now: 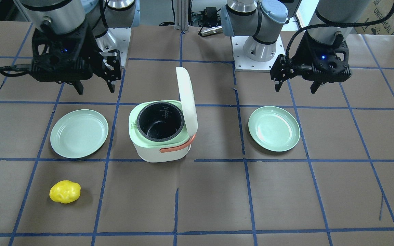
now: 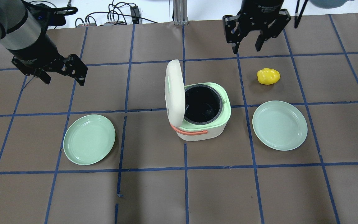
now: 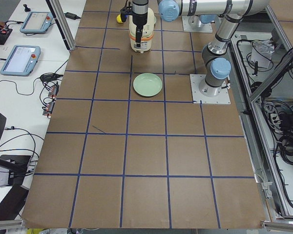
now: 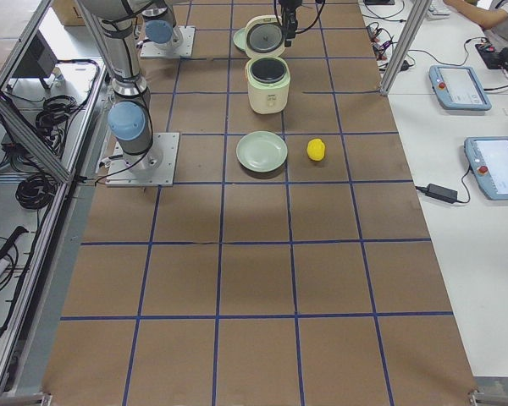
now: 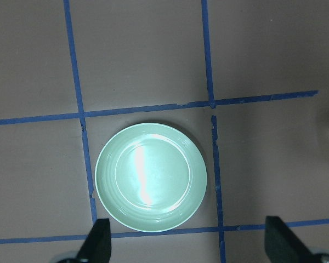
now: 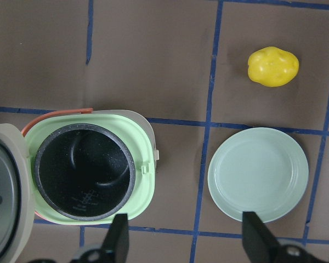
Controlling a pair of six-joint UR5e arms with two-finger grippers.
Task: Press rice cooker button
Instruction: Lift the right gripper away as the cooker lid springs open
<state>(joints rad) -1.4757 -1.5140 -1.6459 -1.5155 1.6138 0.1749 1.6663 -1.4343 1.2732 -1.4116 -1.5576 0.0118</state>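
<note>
The pale green and white rice cooker stands at the table's middle with its lid raised upright and its black inner pot empty. It also shows in the front view and the right wrist view. A small latch tab sticks out on its side facing my right arm. My left gripper is open and empty, high above the table, left of the cooker; it also shows in the front view. My right gripper is open and empty, high, beyond the cooker's right; it also shows in the front view.
A green plate lies left of the cooker, below my left gripper in the left wrist view. A second green plate lies right of the cooker. A yellow potato-like object lies beyond that plate.
</note>
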